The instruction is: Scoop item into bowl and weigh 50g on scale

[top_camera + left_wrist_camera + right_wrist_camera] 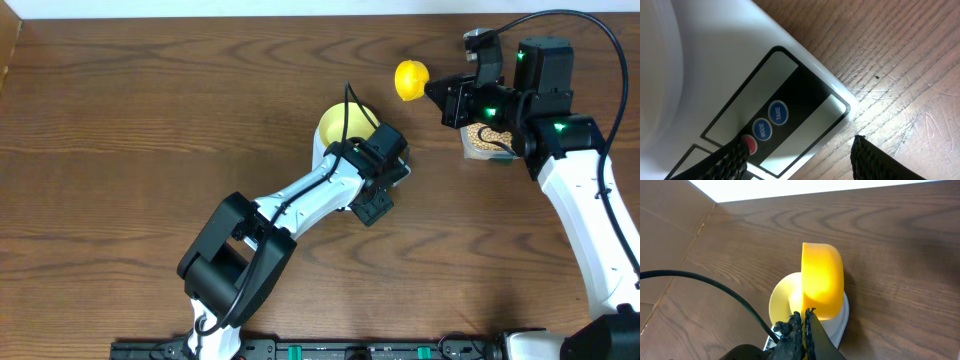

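Note:
The pale-yellow bowl [345, 125] stands on the white scale [805, 75] at the table's centre. In the left wrist view I see the scale's front panel close up, with its blank display [747, 97], blue MODE and TARE buttons and a red button. My left gripper [805, 160] is open, and its left finger lies at the red button. My right gripper [440, 92] is shut on the handle of the bright yellow scoop [411, 80] and holds it in the air to the right of the bowl. The beans [487, 140] lie in a clear tub under my right arm.
In the right wrist view the scoop [822, 280] hangs in front of the bowl [782, 300] and scale [842, 317]. A cardboard wall [665, 245] stands along the table's left side. A black cable [348, 105] crosses over the bowl.

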Available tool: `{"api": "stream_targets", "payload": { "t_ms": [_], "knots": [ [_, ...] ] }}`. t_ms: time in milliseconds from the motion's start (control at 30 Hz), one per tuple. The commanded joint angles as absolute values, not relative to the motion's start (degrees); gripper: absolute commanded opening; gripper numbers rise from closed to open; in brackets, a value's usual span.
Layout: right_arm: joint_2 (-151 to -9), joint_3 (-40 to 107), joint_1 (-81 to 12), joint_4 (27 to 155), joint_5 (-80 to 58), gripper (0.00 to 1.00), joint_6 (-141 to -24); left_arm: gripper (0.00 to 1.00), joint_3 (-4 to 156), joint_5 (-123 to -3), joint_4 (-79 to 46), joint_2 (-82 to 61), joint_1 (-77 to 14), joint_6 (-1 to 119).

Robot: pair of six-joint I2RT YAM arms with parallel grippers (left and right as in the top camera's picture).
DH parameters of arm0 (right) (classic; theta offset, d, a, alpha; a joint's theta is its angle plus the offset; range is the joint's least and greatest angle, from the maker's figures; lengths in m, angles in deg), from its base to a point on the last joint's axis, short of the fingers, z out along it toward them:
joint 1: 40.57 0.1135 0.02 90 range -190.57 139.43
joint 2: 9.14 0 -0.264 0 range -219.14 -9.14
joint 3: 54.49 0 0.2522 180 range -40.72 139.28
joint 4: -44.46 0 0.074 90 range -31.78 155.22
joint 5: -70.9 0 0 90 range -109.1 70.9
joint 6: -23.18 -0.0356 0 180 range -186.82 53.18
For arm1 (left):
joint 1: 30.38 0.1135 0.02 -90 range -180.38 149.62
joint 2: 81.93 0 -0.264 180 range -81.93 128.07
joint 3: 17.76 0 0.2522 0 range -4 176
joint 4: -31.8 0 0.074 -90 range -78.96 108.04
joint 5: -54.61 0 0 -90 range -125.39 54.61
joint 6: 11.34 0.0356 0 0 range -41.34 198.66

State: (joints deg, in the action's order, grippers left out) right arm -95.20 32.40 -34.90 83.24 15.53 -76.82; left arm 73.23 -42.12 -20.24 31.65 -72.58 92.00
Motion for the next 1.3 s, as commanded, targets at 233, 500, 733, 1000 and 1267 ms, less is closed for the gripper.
{"api": "stream_targets", "payload": {
  "t_ms": [233, 500, 733, 1000, 1267],
  "knots": [
    [-94.11, 33.49, -35.23, 83.13, 15.31, 0.01, -77.08, 0.68, 72.7, -42.92, -20.88, 33.07, -72.25, 91.7],
    [-94.11, 33.49, -35.23, 83.26, 15.31, 0.01, -77.06, 0.68, 72.7, -43.4, -21.03, 33.05, -72.36, 91.72],
    [-94.11, 33.49, -35.23, 83.35, 15.31, 0.01, -77.06, 0.68, 72.7, -43.8, -21.14, 33.07, -72.36, 91.94],
    [-94.11, 33.49, -35.23, 83.35, 15.31, 0.01, -77.06, 0.68, 72.7, -43.75, -21.07, 33.49, -72.84, 92.46],
    [-94.11, 33.49, -35.23, 83.35, 15.31, 0.01, -77.06, 0.68, 72.7, -43.8, -21.05, 33.8, -72.84, 93.01]
  ]
}}
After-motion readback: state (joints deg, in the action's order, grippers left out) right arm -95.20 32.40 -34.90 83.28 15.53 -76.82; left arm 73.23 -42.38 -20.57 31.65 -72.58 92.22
